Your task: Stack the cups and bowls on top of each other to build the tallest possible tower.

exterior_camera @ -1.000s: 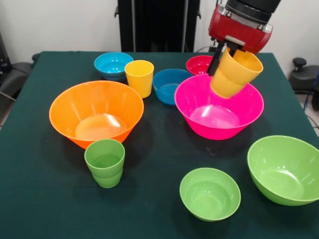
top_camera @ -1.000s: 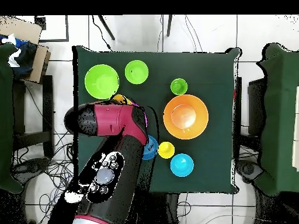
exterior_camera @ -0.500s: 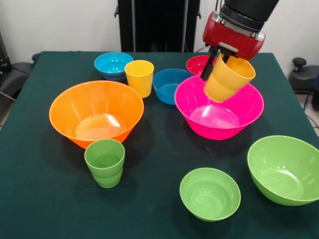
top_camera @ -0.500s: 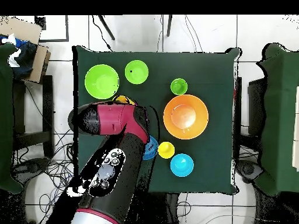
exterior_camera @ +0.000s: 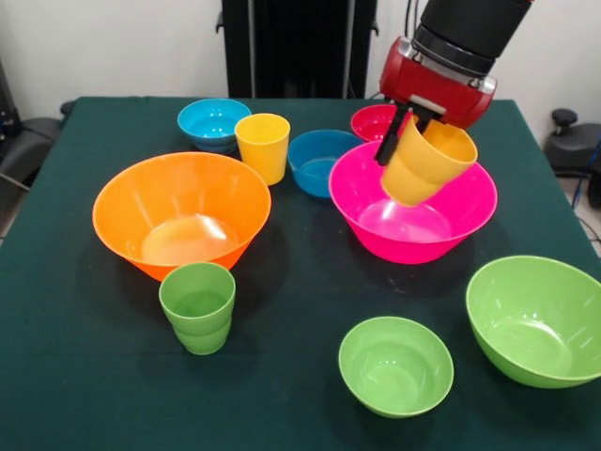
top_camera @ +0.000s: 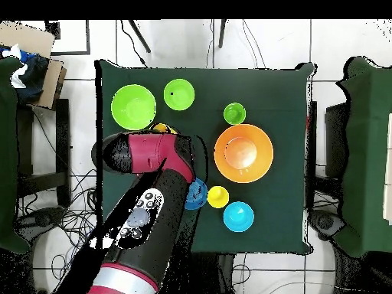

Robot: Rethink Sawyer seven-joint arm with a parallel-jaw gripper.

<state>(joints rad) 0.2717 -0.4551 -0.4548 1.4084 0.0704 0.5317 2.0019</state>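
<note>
the gripper (exterior_camera: 410, 134) grasps a tilted orange-yellow plastic cup (exterior_camera: 427, 163) by its rim, above the large glossy hot pink bowl (exterior_camera: 413, 225).

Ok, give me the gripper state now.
Gripper: shut on the orange-yellow cup, held tilted in the air above the large hot pink bowl.

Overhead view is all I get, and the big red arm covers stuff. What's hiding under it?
Observer: A large hot pink bowl sits there, with nothing in it.
Operator: Is the robot holding something?
Observer: Yes, the gripper is shut on the orange-yellow cup, up over that bowl.
Operator: Is the cup straight up?
Observer: No, it is tilted, with its base lowest, over the bowl.
</note>
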